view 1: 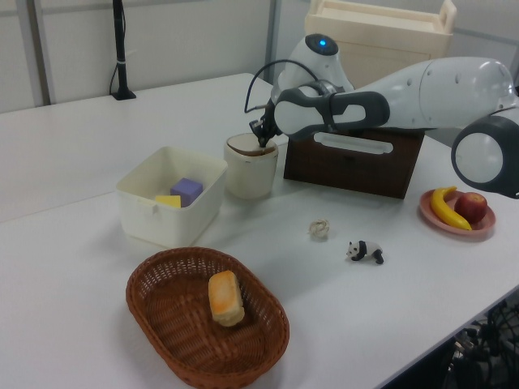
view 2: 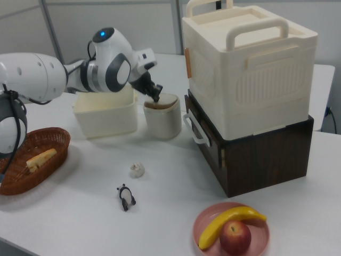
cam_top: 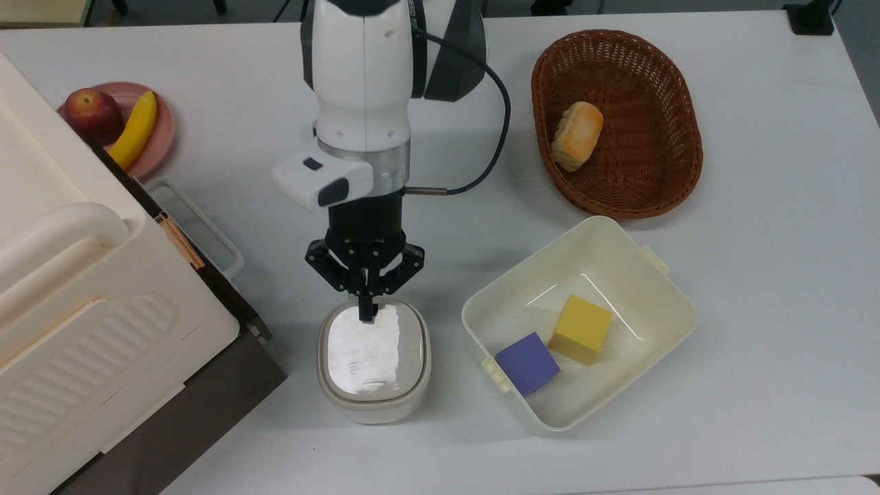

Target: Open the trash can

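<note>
The trash can (cam_top: 373, 402) is a small cream-white bin near the table's front edge in the top view. Its flat lid (cam_top: 364, 347) glares bright white there. In the left view the lid (view 1: 243, 144) stands tilted, with a dark gap under it. In the right view the trash can (view 2: 162, 121) shows a brown gap (view 2: 156, 105) beneath the lid's raised edge. My gripper (cam_top: 368, 313) points down at the lid's far edge, fingers shut together with nothing between them. It also appears in the left view as the gripper (view 1: 261, 144) and in the right view as the gripper (view 2: 156, 98).
A cream tub (cam_top: 660, 289) with a yellow and a purple cube sits to the top view's right of the bin. A wicker basket (cam_top: 680, 110) holds bread. A big cream box (cam_top: 82, 289) on a brown cabinet stands at the top view's left. A panda toy (view 1: 365, 251) lies nearby.
</note>
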You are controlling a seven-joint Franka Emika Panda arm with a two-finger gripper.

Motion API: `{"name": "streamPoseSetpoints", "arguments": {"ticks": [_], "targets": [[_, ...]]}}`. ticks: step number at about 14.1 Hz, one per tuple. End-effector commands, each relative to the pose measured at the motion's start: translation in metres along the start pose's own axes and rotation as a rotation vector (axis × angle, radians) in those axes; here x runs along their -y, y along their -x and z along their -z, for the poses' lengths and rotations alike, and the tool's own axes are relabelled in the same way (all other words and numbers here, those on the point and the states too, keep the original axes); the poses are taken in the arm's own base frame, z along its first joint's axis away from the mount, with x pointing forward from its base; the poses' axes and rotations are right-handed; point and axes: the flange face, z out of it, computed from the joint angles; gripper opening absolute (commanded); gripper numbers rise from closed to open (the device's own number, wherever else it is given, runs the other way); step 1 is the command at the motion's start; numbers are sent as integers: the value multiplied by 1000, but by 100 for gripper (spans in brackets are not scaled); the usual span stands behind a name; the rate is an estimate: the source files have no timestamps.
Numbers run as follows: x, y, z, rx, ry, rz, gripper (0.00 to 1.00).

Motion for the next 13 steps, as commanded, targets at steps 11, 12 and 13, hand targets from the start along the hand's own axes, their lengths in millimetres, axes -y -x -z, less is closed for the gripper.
{"name": "streamPoseSetpoints", "arguments": {"ticks": [11,12,13], "targets": [[-3,49,203,467,19,-63,100],[-5,57,221,488,25,-62,100],[-10,60,227,490,27,-70,100]]}}
